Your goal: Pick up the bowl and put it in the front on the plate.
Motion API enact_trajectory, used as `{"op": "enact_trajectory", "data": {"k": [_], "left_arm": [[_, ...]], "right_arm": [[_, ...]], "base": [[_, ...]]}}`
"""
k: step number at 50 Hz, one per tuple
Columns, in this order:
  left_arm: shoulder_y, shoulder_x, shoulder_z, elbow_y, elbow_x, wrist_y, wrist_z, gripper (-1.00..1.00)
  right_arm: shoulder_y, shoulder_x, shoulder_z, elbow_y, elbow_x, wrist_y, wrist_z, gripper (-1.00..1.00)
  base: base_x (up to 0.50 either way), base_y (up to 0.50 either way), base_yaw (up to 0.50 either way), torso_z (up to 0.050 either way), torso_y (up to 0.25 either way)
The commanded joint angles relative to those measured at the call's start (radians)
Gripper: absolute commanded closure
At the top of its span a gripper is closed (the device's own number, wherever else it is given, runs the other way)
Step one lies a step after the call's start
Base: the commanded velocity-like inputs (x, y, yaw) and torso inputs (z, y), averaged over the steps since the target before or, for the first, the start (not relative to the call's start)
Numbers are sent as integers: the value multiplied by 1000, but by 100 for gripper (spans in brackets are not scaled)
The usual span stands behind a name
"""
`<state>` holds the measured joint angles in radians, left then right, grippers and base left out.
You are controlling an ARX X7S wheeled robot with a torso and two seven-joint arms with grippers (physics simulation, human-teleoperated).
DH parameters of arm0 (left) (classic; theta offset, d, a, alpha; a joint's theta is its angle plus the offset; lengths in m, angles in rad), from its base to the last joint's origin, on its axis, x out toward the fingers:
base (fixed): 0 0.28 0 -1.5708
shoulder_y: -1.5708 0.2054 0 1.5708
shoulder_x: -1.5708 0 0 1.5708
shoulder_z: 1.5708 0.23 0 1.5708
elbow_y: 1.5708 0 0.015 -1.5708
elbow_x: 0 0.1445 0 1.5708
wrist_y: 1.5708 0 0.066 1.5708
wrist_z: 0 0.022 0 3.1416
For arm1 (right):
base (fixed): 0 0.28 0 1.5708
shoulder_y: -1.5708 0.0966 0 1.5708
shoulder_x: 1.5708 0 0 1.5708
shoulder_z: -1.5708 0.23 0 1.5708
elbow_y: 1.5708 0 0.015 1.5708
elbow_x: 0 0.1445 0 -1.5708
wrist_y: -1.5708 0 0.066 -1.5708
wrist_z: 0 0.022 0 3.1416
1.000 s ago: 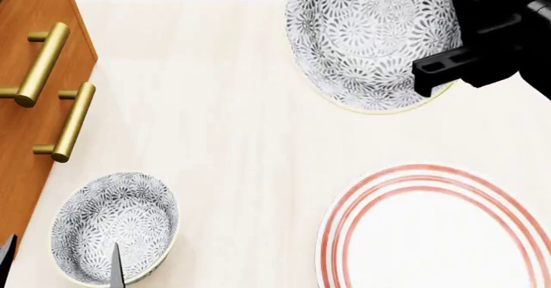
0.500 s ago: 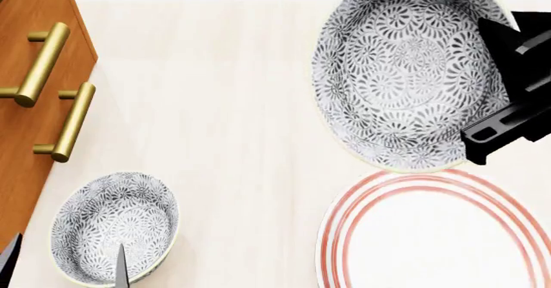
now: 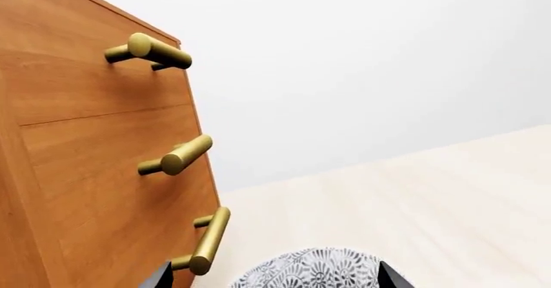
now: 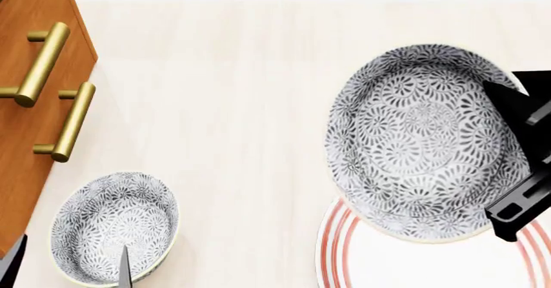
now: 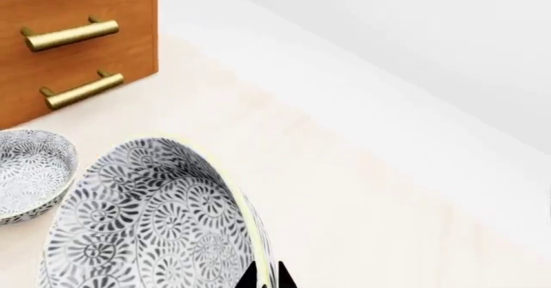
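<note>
While your right pincer (image 4: 517, 165) holds it by the rim at about 3 o'clock, the bowl (image 4: 422, 143) hangs above the counter (image 4: 241, 94), its patterned inside facing up at the head camera. Its near edge overlaps the far edge of the plate (image 4: 340, 236), which shows at 6 o'clock from the bowl with only part of its red rings in view. From the head view you cannot tell whether the bowl touches the plate. The right wrist view shows the same bowl (image 5: 155, 217) from close by, with the dark pincer tips (image 5: 267, 278) closed on its rim, one on each side of the wall.

A second bowl (image 4: 113, 228) of the same pattern sits on the counter well away at about 8 o'clock from the held one; the right wrist view shows it too (image 5: 30, 172), apart from the held bowl. Your left pincer (image 4: 64, 265) stands spread wide with nothing between its tips; the tips frame this second bowl, one over its inside and one outside the rim, and whether either touches it cannot be told. The left wrist view shows that bowl's (image 3: 314, 270) edge between the two tips.

A wooden cabinet (image 4: 35, 101) with brass bar handles (image 4: 69, 120) stands at 9 o'clock, along the counter's left edge.
</note>
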<state>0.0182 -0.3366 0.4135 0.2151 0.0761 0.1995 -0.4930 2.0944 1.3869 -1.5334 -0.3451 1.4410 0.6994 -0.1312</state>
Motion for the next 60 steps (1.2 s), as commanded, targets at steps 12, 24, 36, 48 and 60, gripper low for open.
{"op": "enact_trajectory", "data": {"k": [12,24,36,48,60], "left_arm": [[-6,6,0,-16,-11,1,15,-100],[-11,5,5,-21,-30,-11,24,-100],[-13,4,6,-25,-45,-15,27,-100],[-19,4,4,-33,-67,-27,29,-100],[-25,5,7,-42,-88,-43,37,-100]], "right_arm": [[-12,-3,34,66,142,15,-12,100],[-40,17,24,69,142,26,-54,100],[-105,73,-13,36,80,-18,-107,100],[-152,79,-36,48,66,-59,-98,100],[-204,77,-62,61,95,-96,-55,100]], "base": [[0,0,0,0,1],[0,0,0,0,0],[0,0,0,0,0],[0,0,0,0,0],[0,0,0,0,0]]}}
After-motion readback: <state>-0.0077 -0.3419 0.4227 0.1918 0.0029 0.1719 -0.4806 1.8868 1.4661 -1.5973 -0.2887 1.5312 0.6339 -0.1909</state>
